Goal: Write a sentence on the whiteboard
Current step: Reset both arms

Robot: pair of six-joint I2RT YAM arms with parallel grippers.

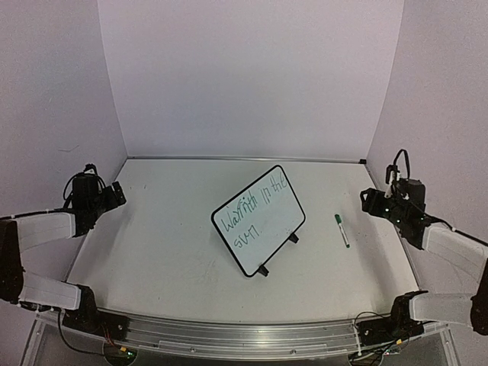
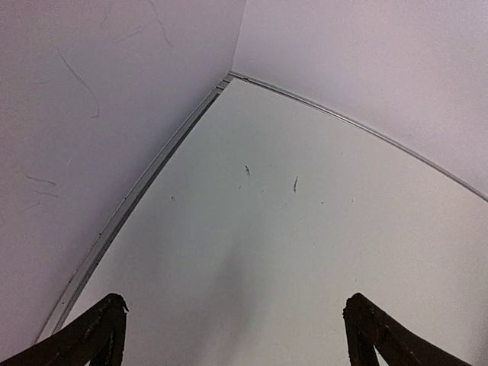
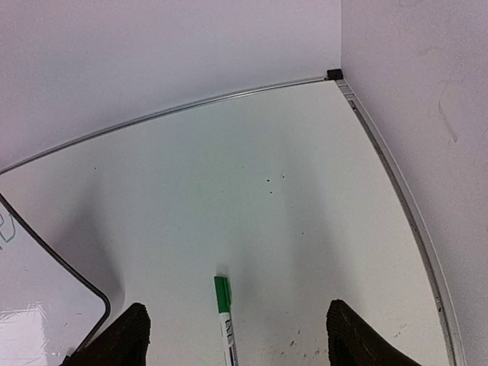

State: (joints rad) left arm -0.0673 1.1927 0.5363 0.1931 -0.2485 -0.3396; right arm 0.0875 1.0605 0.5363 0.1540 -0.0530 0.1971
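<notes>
The whiteboard (image 1: 259, 219) stands in the middle of the table (image 1: 152, 252), with words on it. The green marker (image 1: 341, 230) lies near the right edge. My left fingers (image 2: 99, 335) and right fingers (image 3: 126, 339) are spread wide, holding nothing. I think the writing is done, so next I only need to move both arms away

Propped whiteboard (image 1: 259, 219) at centre, handwriting (image 1: 252, 207) across it, marker (image 1: 341, 230) lying flat to its right

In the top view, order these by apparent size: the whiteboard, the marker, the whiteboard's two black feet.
1. whiteboard, largest
2. marker
3. near foot and far foot: smallest, they look alike, not ranked
</notes>
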